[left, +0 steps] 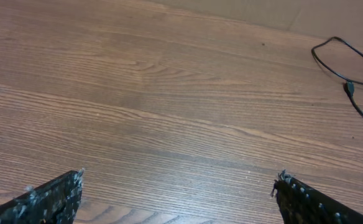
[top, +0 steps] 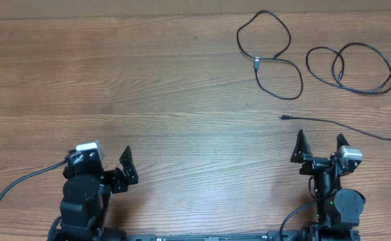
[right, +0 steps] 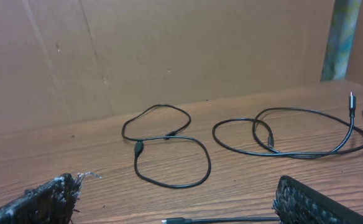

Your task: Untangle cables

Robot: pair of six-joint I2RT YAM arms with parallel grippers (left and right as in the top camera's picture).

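Left gripper (left: 178,180) and right gripper (top: 321,142) gape empty. Beyond the right gripper, dragging thin black cables (top: 256,63) could retangle them.

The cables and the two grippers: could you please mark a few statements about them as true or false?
1. The figure-eight cable touches the looped cable. False: they lie apart.
2. The left gripper holds a cable. False: its fingers are open with nothing between them.
3. The right gripper is open. True.
4. The nearly straight cable lies nearest the right gripper. True.
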